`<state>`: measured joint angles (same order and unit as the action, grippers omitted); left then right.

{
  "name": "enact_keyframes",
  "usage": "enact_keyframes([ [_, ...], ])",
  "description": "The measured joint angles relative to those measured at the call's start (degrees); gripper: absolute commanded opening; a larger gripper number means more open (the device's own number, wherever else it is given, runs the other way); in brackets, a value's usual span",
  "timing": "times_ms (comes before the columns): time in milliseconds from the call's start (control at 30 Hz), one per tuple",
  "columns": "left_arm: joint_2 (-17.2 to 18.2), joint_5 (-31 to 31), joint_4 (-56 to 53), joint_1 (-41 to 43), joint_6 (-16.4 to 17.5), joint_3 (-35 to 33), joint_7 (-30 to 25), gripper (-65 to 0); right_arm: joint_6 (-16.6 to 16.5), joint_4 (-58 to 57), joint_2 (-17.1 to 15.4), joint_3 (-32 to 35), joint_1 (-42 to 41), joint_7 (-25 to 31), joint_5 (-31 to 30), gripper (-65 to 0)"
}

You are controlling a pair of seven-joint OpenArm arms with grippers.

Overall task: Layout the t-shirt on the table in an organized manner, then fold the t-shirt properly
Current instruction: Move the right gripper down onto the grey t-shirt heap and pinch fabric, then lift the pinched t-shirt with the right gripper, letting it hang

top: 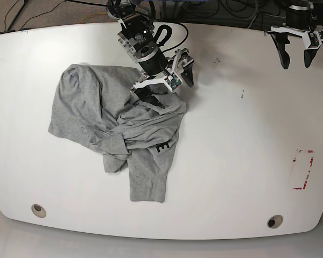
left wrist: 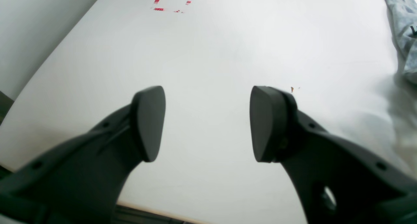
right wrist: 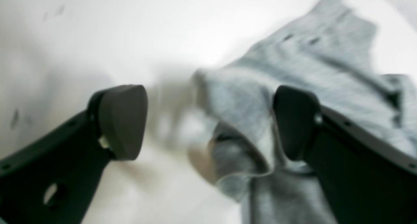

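The grey t-shirt [top: 97, 107] lies crumpled and twisted on the left half of the white table [top: 231, 161], with one black letter [top: 162, 146] showing on a fold. My right gripper [top: 174, 95] hangs open over the shirt's upper right edge. In the blurred right wrist view the right gripper [right wrist: 208, 119] has a bunched fold of t-shirt [right wrist: 309, 61] partly between its spread fingers, which are not closed on it. My left gripper [top: 295, 59] stands open at the far right corner, over bare table [left wrist: 228, 48]. The left gripper [left wrist: 207, 123] holds nothing, and only a strip of t-shirt [left wrist: 404, 32] shows there.
A red-lined rectangular mark [top: 303, 169] sits near the table's right edge, also the red mark [left wrist: 169, 2] ahead of the left gripper. Two round grommet holes [top: 38, 210] [top: 274, 221] lie near the front edge. Cables run behind the table's back edge.
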<state>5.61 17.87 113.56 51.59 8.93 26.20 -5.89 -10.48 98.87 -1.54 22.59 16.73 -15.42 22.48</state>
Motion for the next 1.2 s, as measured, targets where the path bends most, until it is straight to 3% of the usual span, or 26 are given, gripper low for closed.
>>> enact_keyframes([
  [200, 0.0, 0.0, 0.0, 0.0, 0.0, 0.0, 0.0, -26.2, 0.2, -2.2, -0.1, -0.3, -2.4, 0.0, 0.0, -21.6],
  [600, 0.0, 0.0, -0.1, 0.0, 0.0, 0.0, 0.0, -26.2, 0.1, -3.6, -0.1, -0.2, -4.3, 0.2, 0.0, -26.3],
  [700, 0.0, 0.0, -0.1, 0.0, 0.0, 0.0, 0.0, -26.2, 0.2, -3.8, 0.0, -0.2, -5.1, 0.2, 0.1, -34.9],
  [900, 0.0, -2.6, -0.2, 0.0, 0.0, 0.0, 0.0, -26.2, 0.2, -3.8, -0.1, -0.2, -5.5, 0.2, 0.2, -63.9],
  [1200, 0.0, -6.3, -0.2, -1.2, 0.1, -2.1, 0.2, -26.2, 0.0, -3.0, -0.1, -0.2, -4.8, -0.3, 0.3, -65.0],
])
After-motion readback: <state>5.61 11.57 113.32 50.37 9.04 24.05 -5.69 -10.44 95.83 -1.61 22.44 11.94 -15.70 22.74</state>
